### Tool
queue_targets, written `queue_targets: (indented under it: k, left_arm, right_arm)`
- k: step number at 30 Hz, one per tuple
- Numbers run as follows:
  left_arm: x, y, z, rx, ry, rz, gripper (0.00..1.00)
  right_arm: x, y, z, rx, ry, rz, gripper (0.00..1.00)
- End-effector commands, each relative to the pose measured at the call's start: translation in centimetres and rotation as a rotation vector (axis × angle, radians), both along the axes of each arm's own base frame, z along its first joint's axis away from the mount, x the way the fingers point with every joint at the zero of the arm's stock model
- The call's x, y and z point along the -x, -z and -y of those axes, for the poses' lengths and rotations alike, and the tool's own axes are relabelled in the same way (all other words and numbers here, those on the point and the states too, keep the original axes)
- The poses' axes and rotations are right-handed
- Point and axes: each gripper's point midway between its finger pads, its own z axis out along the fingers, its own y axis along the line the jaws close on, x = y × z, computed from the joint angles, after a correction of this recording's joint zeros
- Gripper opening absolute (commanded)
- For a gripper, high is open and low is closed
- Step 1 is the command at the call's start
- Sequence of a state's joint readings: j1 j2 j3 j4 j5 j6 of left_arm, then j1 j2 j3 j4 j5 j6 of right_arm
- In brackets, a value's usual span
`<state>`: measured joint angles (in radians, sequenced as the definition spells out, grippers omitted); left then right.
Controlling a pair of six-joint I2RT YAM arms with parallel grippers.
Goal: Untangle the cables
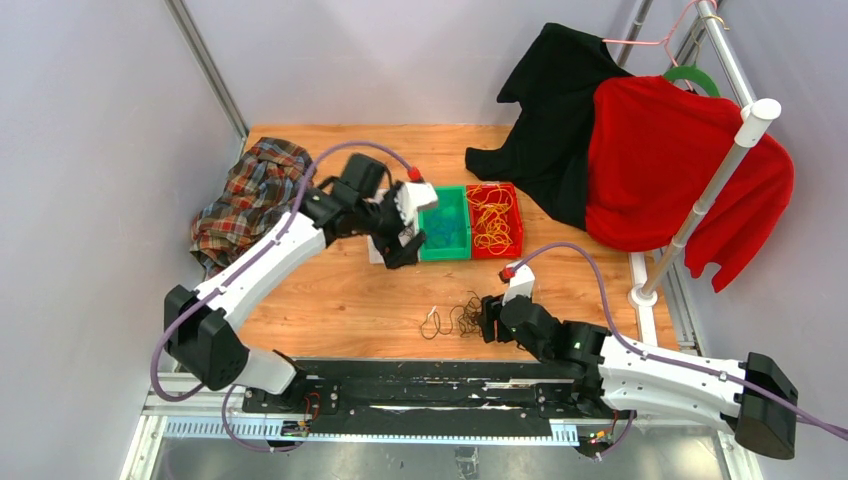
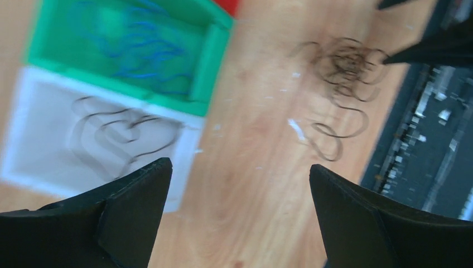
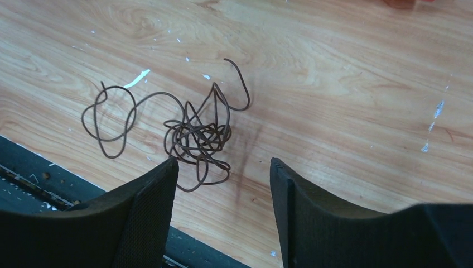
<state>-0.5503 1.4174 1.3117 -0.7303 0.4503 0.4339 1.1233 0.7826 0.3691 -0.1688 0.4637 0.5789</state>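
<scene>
Dark cable tangle (image 3: 195,139) lies just before the spread, empty right fingers (image 3: 142,218); left fingers (image 2: 131,206) wide, empty.

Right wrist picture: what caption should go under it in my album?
Open right gripper hovers close to a dark wire tangle on the wooden table.

Left end effector (image 2: 240,167) gapes wide; right end effector (image 3: 223,164) parted, empty

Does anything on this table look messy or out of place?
Yes: a dark wire tangle lies loose on the table near the front edge, while other wires sit inside the green bin and red bin. A plaid shirt also lies crumpled at the left edge.
</scene>
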Motion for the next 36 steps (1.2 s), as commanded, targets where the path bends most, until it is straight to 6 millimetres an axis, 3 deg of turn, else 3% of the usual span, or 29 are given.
queue_targets:
  k: [1, 5, 10, 13, 19, 20, 25, 29, 32, 36]
  left_arm:
    - [5.5, 4.3, 4.3, -0.004, 0.151, -0.156, 0.98]
    - [8.4, 7.4, 7.7, -0.031, 0.231, -0.243, 0.98]
    - [8.2, 9.1, 10.8, -0.008, 0.225, -0.321, 0.98]
    - [7.9, 10.6, 11.7, -0.017, 0.213, -0.347, 0.99]
    - [8.3, 13.9, 12.2, -0.044, 0.194, -0.394, 0.87]
    - [8.3, 14.3, 12.2, -0.046, 0.194, -0.398, 0.84]
    - [8.3, 15.5, 11.6, -0.075, 0.206, -0.376, 0.45]
    - [8.4, 14.6, 11.0, -0.089, 0.230, -0.347, 0.15]
    - [8.6, 12.3, 10.4, -0.082, 0.259, -0.295, 0.03]
    - [8.7, 9.3, 9.3, -0.098, 0.279, -0.244, 0.01]
  right_arm:
    - [0.0, 1.3, -0.3, -0.033, 0.005, -0.030, 0.60]
    - [-0.2, 1.3, -0.2, -0.037, 0.027, -0.036, 0.58]
    - [-0.7, 0.4, 1.0, -0.040, 0.078, 0.001, 0.56]
    - [-0.7, -0.1, 1.5, -0.047, 0.092, 0.012, 0.55]
    - [-0.8, -0.5, 2.0, -0.058, 0.117, 0.029, 0.51]
    - [-0.9, -0.7, 2.0, -0.062, 0.120, 0.032, 0.51]
    - [-1.2, -1.0, 2.0, -0.070, 0.130, 0.048, 0.48]
    - [-1.4, -1.5, 1.6, -0.089, 0.128, 0.061, 0.47]
    - [-1.5, -2.1, 0.8, -0.115, 0.096, 0.078, 0.49]
    - [-1.9, -3.7, -0.8, -0.144, 0.035, 0.123, 0.59]
